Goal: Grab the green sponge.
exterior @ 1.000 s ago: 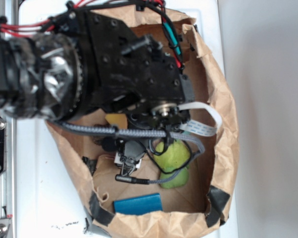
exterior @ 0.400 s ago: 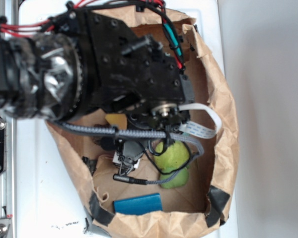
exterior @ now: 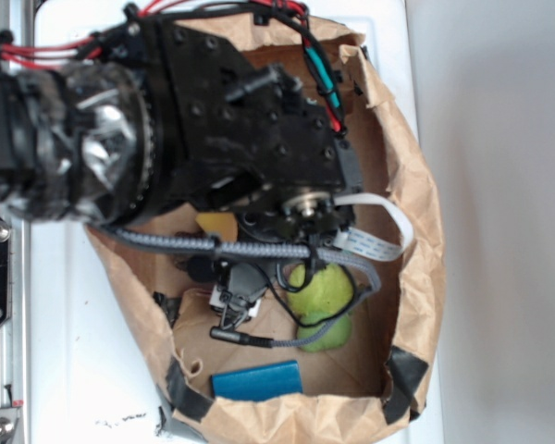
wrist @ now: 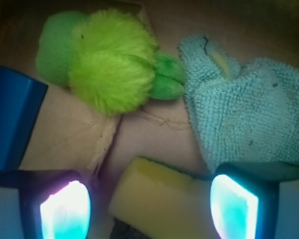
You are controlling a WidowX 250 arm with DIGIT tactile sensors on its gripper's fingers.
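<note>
Sponge (wrist: 107, 59) sits at the far end of the bag floor, touching the teal cloth (wrist: 244, 114). Looks soft, light and squishy, so I'd pinch across the fuzzy middle. Gripper (wrist: 149, 206) is wide open, empty, over the yellow sponge (wrist: 159, 199).
</note>
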